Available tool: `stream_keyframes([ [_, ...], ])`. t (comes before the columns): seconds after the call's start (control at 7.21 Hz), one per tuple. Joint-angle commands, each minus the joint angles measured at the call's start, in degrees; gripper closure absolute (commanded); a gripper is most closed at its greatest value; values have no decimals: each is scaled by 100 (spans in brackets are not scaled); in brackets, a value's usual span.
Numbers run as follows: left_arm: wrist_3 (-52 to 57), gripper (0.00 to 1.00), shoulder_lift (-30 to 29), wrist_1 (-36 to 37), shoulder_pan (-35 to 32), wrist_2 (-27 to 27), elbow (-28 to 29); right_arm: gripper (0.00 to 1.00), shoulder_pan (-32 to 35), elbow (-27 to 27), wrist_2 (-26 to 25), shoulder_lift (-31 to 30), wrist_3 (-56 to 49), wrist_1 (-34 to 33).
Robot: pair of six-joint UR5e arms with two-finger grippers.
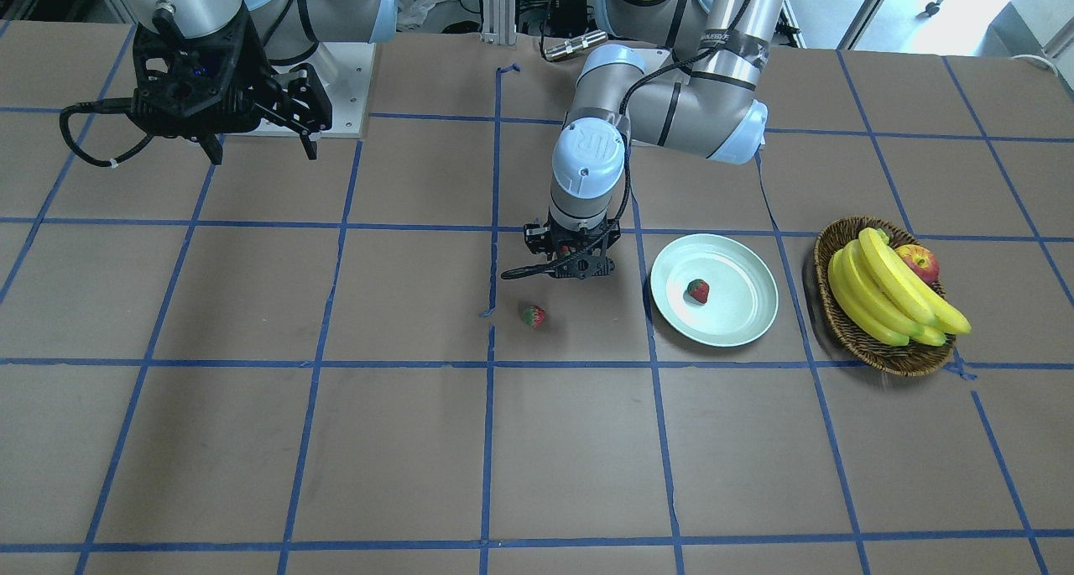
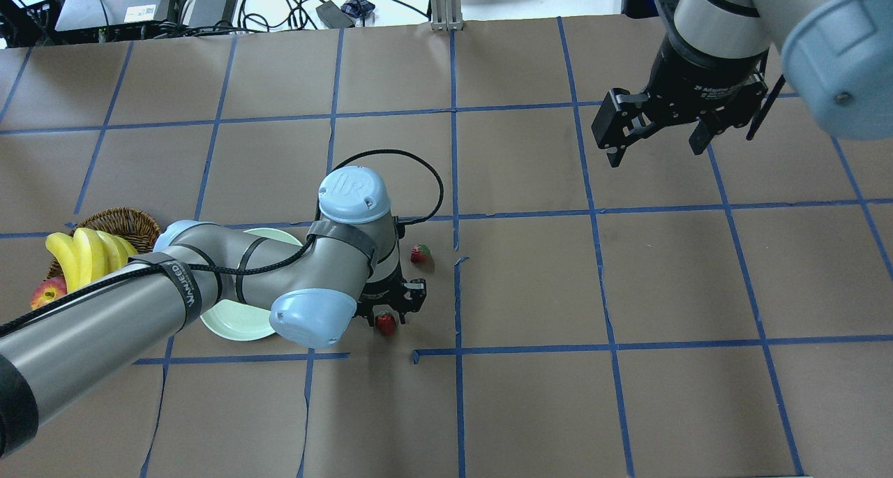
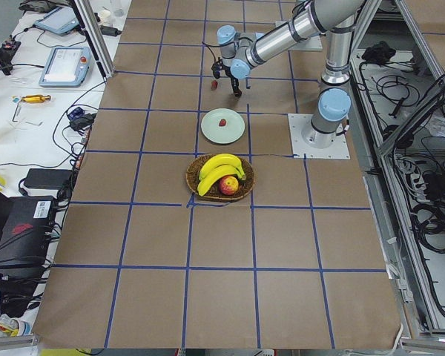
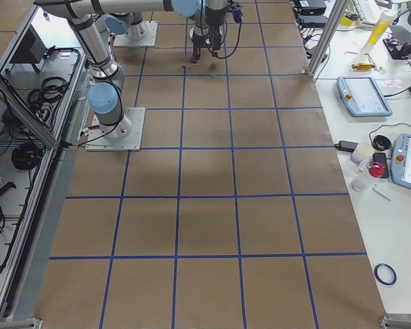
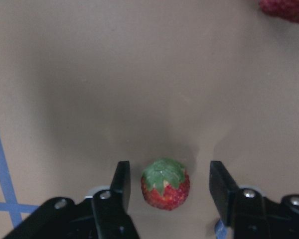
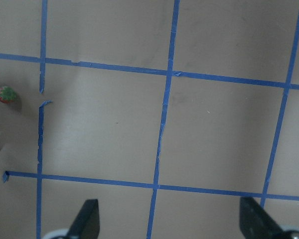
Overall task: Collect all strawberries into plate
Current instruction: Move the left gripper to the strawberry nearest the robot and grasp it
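One strawberry (image 5: 165, 184) sits on the table between the fingers of my left gripper (image 5: 169, 165), which is open around it with a gap on each side. It also shows in the overhead view (image 2: 385, 322) under that gripper (image 2: 392, 309). A second strawberry (image 1: 534, 316) lies on the table just beyond it. A third strawberry (image 1: 698, 290) lies in the pale mint plate (image 1: 742, 323), beside my left gripper (image 1: 572, 258). My right gripper (image 1: 260, 148) is open and empty, held high and far from them.
A brown wicker basket (image 1: 841, 316) with bananas (image 1: 889, 298) and an apple (image 1: 919, 262) stands beyond the plate, away from the strawberries. My left arm's elbow hangs over part of the plate (image 2: 230, 322) in the overhead view. Blue tape lines grid the brown table.
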Motion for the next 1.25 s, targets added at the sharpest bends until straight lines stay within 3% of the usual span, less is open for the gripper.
stream_keyframes([
  [0.0,-27,90,-12,-61,-19,-1,-6,0,1,0,0,-3,4,0],
  [0.28,330,95,188,-122,86,61,186,0,1,0,0,-3,4,0],
  [0.55,1417,95,286,-980,924,429,774,0,1,-9,-9,5,-5,0],
  [0.83,2605,90,322,-1054,1858,518,523,0,1,0,0,5,4,9],
  [0.97,2661,87,322,-976,1966,535,356,0,1,0,0,5,-5,0],
  [1.11,2575,30,261,-984,1941,518,311,0,10,-18,9,5,4,0],
])
